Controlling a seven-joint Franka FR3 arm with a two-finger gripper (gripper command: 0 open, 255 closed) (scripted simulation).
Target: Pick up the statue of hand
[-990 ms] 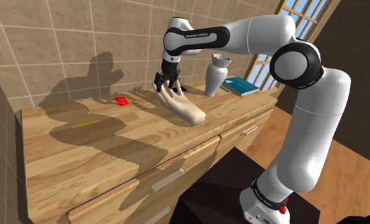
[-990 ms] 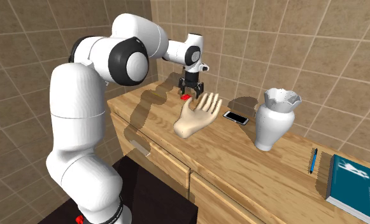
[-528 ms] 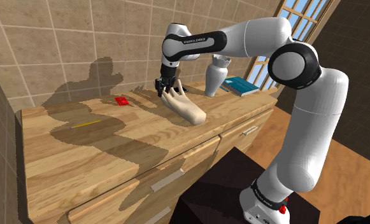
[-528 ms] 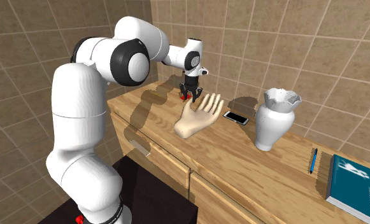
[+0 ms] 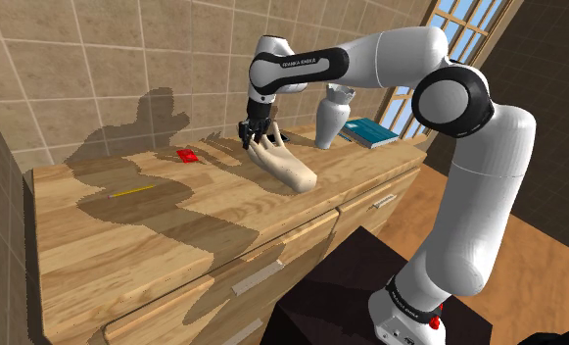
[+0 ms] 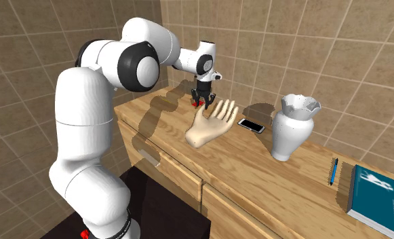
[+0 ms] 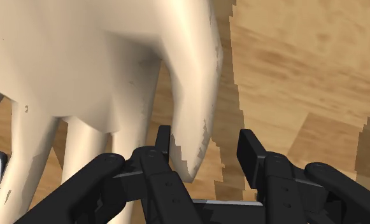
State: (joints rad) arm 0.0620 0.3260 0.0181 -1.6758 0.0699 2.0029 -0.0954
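Near the upper middle of the shoulder view, the all-black two-finger gripper (image 5: 254, 134) on the white arm (image 5: 390, 49) hangs at the fingertips of the cream-coloured statue of an open hand (image 5: 284, 165). The statue rests at mid-frame on the wooden cabinet top (image 5: 125, 235), its wrist end nearer the front edge. Seen from the wrist, the black fingers (image 7: 163, 145) are spread either side of the tip of one outer digit of the statue; one looks to touch it and the other stands clear, so nothing is clasped. Left of the gripper lie a small red object (image 5: 186, 155) and, lower left, a yellow pencil (image 5: 133, 190). Across the second exterior view's right half sit a dark flat phone (image 6: 252, 125) just beside the statue, a white vase (image 6: 293, 129), a blue pen (image 6: 333, 171) and a teal book (image 6: 378, 197).
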